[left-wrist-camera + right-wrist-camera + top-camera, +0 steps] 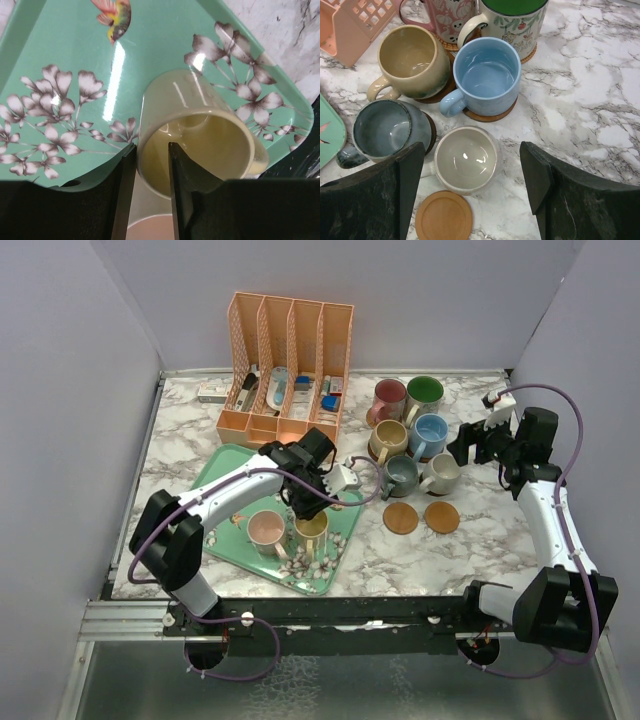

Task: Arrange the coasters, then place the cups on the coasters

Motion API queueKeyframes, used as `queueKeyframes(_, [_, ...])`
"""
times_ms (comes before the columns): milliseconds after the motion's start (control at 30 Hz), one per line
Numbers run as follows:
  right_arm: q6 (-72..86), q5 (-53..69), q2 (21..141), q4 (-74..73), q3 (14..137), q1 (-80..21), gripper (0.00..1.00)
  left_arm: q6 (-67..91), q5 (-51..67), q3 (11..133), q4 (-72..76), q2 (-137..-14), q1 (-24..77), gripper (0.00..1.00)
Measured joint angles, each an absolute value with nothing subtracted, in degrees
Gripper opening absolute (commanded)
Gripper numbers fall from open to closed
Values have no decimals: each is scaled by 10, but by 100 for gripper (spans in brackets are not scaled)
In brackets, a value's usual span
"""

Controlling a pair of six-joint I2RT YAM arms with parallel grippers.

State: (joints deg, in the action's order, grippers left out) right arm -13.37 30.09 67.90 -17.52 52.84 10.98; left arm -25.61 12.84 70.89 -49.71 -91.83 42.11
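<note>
Marble table (470,550): we are seeing the left gripper (151,146) straddling the wall of the yellow cup (200,100), grip unclear; the right gripper (472,149) is hovering open over the cream cup (465,162).

My left arm bends at the elbow and reaches forward. My left hand (308,505) points down. Its two fingers (125,200) are close together with a small gap; I cannot tell if they squeeze. My right arm stretches far forward. My right hand (462,450) points left, fingers wide apart.
</note>
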Motion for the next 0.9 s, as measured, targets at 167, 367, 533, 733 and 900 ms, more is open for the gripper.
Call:
queueKeyframes(167, [-134,301,679,-175,528,110,77,-256,144,740,-495,-941,430,33])
queueKeyframes(367, [-134,301,679,-175,525,110,77,-259,155,745,-489,-947,456,39])
queueKeyframes(533, [-134,301,679,-175,524,110,77,-260,160,742,-482,-939,461,51])
queueKeyframes(733, [-134,301,679,-175,524,110,77,-244,115,716,-471,-904,461,56])
queueKeyframes(900, [-134,301,679,-175,524,110,77,-227,93,692,-479,-902,457,45])
